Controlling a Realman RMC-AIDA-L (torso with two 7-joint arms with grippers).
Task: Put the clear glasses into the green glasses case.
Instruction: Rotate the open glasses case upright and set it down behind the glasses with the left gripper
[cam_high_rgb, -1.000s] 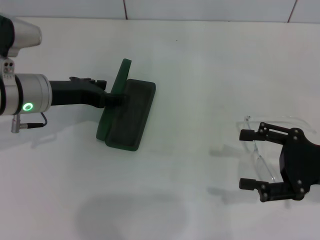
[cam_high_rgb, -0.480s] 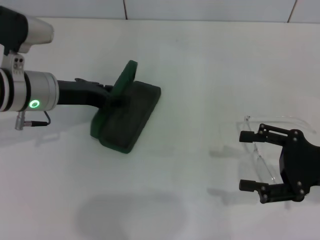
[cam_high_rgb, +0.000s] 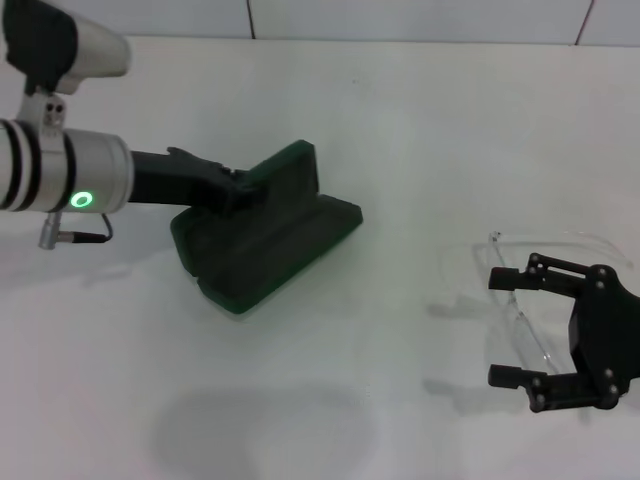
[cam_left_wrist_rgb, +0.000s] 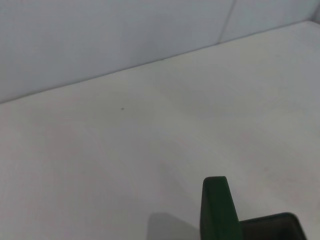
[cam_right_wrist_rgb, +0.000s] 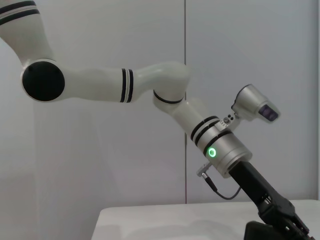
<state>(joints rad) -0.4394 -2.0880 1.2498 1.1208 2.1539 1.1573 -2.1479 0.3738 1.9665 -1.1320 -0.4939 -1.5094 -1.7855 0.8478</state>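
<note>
The green glasses case (cam_high_rgb: 268, 240) lies open at the table's left-centre, its lid (cam_high_rgb: 292, 165) tilted back and its dark lining showing. My left gripper (cam_high_rgb: 236, 190) reaches in from the left and is closing on the lid's middle. In the left wrist view the lid's edge (cam_left_wrist_rgb: 217, 210) stands upright beside the case's base (cam_left_wrist_rgb: 272, 227). The clear glasses (cam_high_rgb: 560, 238) rest on the table at the right. My right gripper (cam_high_rgb: 506, 328) hangs open over them, and one thin clear arm (cam_high_rgb: 528, 325) runs between its fingers without being touched.
The white table (cam_high_rgb: 400, 120) meets a tiled wall at the back. The right wrist view looks across at the left arm (cam_right_wrist_rgb: 170, 95) and its gripper (cam_right_wrist_rgb: 280, 217) on the case.
The left gripper has swung the case round to the right, so it now lies more crosswise with the lid leaning back. The right gripper has drifted slightly nearer the table's front.
</note>
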